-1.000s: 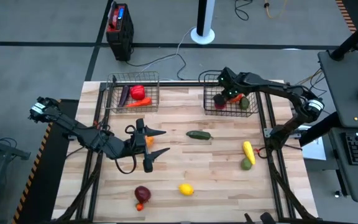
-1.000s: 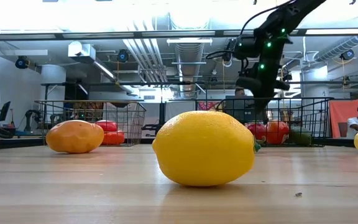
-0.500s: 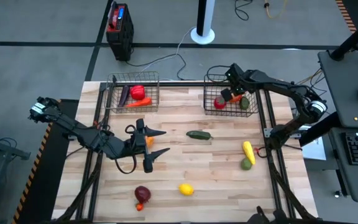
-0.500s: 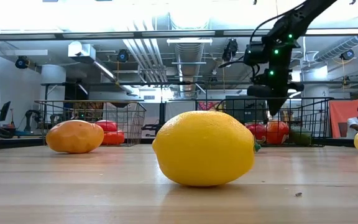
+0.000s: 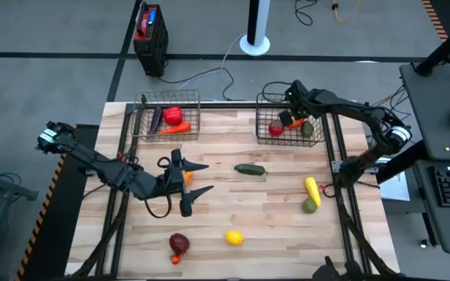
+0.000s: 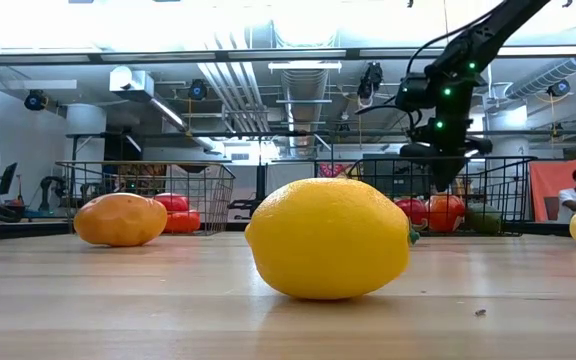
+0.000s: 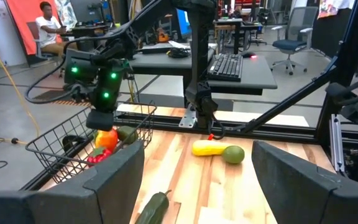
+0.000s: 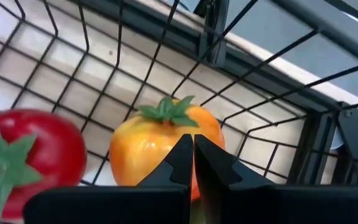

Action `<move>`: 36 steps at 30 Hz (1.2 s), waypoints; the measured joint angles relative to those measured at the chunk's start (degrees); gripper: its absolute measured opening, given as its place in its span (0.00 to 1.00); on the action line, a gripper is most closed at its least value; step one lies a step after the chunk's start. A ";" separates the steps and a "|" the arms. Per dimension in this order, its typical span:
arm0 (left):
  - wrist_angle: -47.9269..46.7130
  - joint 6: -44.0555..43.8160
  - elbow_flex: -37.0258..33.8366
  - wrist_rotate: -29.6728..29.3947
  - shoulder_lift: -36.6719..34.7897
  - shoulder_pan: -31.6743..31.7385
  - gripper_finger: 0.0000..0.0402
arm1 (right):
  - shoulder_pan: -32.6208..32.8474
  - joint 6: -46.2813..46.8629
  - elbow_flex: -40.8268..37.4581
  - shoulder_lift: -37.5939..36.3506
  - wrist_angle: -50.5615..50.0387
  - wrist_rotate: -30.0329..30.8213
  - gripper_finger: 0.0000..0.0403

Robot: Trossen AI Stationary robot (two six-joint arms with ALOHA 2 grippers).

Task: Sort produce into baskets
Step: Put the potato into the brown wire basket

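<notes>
**Two wire baskets part-filled, loose produce on the bench**

The left basket point(image 5: 168, 117), upper left of the bench point(image 5: 272, 218) in the overhead picture, held a red piece point(image 5: 173, 115), a purple piece point(image 5: 156, 119) and an orange carrot-like piece point(image 5: 174, 129). The right basket point(image 5: 290, 123), upper centre-right, held a red tomato point(image 5: 276, 129), an orange pepper point(image 5: 295, 122) and a green piece point(image 5: 308, 129). The right tool point(image 5: 294, 100) hung over that basket, fingers pressed together and empty. The left tool point(image 5: 194, 181) sat mid-left, fingers spread, holding nothing. Loose lay a cucumber point(image 5: 249, 168), a yellow piece point(image 5: 312, 189) touching a green one point(image 5: 309, 205), a lemon point(image 5: 233, 237) and a dark red piece point(image 5: 179, 243).
</notes>
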 joint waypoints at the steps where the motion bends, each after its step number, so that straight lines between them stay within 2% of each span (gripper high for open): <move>1: 0.00 0.03 0.00 -0.01 0.00 0.02 0.69 | 0.02 0.02 -0.22 0.00 -0.04 -0.12 0.02; 13: -0.63 0.14 0.00 -0.24 0.00 0.00 0.69 | 0.04 0.87 -1.66 -0.37 -1.55 -1.34 0.02; 22: -1.25 0.14 0.00 -0.23 0.00 0.02 0.69 | 0.04 0.94 -0.71 -2.58 -8.26 -2.94 0.02; 26: -1.49 0.14 0.00 -0.24 0.00 0.02 0.69 | 0.04 1.08 -1.01 -3.04 -8.64 -4.93 0.02; 36: -1.83 -1.51 0.00 -0.21 0.00 0.02 0.69 | 0.69 1.09 -1.64 -4.52 -8.71 -4.84 0.02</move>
